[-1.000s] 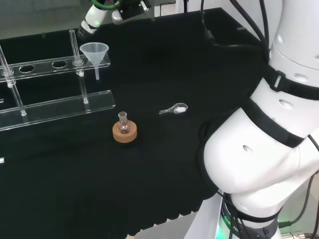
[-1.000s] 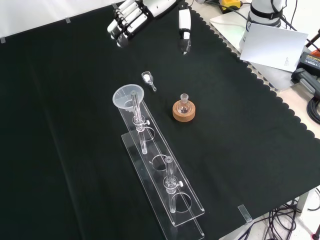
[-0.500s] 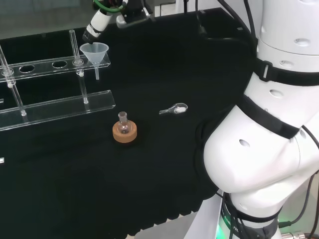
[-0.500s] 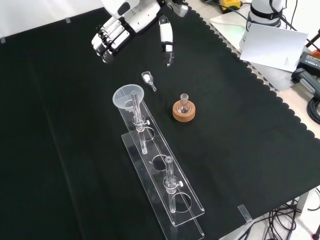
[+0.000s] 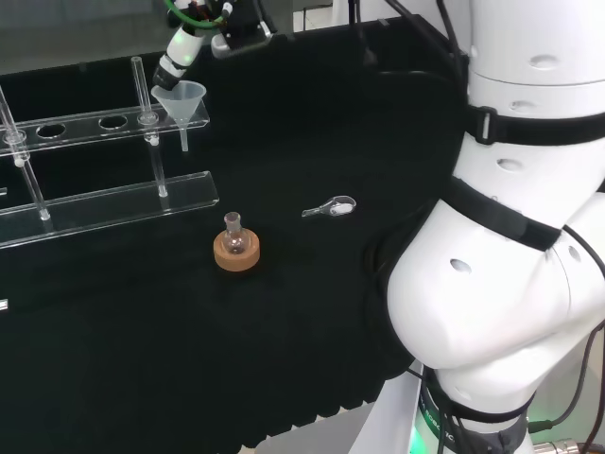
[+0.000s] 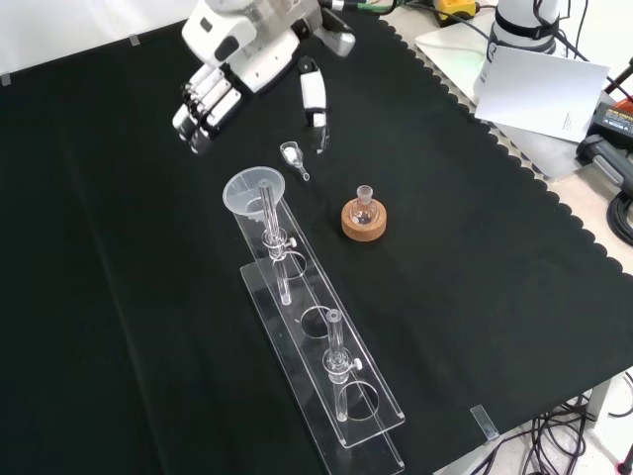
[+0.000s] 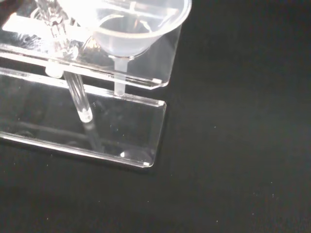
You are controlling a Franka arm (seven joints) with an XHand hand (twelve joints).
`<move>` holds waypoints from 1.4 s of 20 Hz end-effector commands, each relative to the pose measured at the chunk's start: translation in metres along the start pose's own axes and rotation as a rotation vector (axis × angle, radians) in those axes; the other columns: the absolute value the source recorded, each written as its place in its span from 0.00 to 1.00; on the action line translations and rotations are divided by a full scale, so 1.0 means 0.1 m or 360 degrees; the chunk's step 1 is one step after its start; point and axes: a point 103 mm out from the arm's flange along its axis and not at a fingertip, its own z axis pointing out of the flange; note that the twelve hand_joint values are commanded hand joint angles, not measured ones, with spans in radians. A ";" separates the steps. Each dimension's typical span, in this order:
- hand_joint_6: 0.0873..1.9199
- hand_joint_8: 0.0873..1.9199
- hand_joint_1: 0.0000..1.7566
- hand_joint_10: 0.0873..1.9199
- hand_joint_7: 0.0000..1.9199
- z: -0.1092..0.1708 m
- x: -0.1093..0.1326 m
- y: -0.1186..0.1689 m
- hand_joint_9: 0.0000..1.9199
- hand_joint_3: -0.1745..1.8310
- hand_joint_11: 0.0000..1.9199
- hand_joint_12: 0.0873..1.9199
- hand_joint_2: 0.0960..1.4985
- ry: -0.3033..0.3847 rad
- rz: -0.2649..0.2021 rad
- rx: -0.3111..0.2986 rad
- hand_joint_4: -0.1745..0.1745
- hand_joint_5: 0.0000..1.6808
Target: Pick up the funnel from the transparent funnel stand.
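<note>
While hand [image 6: 242, 54] spread, funnel [image 7: 133, 26] seated

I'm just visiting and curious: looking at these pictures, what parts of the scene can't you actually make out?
- Hand, head view: most of it is cut off by the top edge; a fingertip shows above the funnel.
- Funnel stand, head view: its far end runs off the left edge.
- Small flask on the cork ring: too small to tell whether it holds anything.
- Scoop, front view: white powder shows in its bowl, but not which powder it is.
</note>
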 end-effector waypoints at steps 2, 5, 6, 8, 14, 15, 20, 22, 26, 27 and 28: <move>0.00 0.00 0.35 0.00 0.00 0.12 0.14 0.12 0.00 0.09 0.00 0.50 0.34 -0.0084 -0.0061 0.0101 0.56 0.00; 0.00 0.00 0.35 0.00 0.00 0.17 0.16 0.14 0.00 0.09 0.00 0.51 0.34 -0.0090 -0.0077 0.0102 0.56 0.00; 0.00 0.00 0.35 0.00 0.00 0.20 0.17 0.15 0.00 0.09 0.00 0.51 0.34 -0.0117 -0.0085 0.0102 0.55 0.00; 0.00 0.00 0.35 0.00 0.00 0.26 0.18 0.16 0.00 0.09 0.00 0.51 0.34 -0.0161 -0.0092 0.0113 0.55 0.00; 0.00 0.00 0.35 0.00 0.00 0.32 0.21 0.21 0.00 0.09 0.00 0.44 0.35 -0.0193 -0.0117 0.0133 0.53 0.00; 0.00 0.00 0.35 0.00 0.00 0.32 0.21 0.22 0.00 0.09 0.00 0.42 0.35 -0.0191 -0.0116 0.0133 0.52 0.00; 0.00 0.00 0.35 0.00 0.00 0.33 0.15 0.36 0.00 0.09 0.00 0.38 0.35 -0.0161 -0.0091 0.0149 0.51 0.00; 0.00 0.00 0.35 0.00 0.00 0.34 0.12 0.40 0.00 0.09 0.00 0.38 0.35 -0.0152 -0.0086 0.0157 0.51 0.00; 0.00 0.00 0.35 0.00 0.00 0.28 0.09 0.49 0.00 0.09 0.00 0.35 0.35 -0.0128 -0.0101 0.0335 0.49 0.00; 0.00 0.00 0.35 0.00 0.00 0.25 0.10 0.51 0.00 0.09 0.00 0.35 0.36 -0.0168 -0.0092 0.0406 0.48 0.00; 0.00 0.00 0.35 0.00 0.00 0.23 0.11 0.52 0.00 0.09 0.00 0.35 0.36 -0.0193 -0.0090 0.0431 0.48 0.00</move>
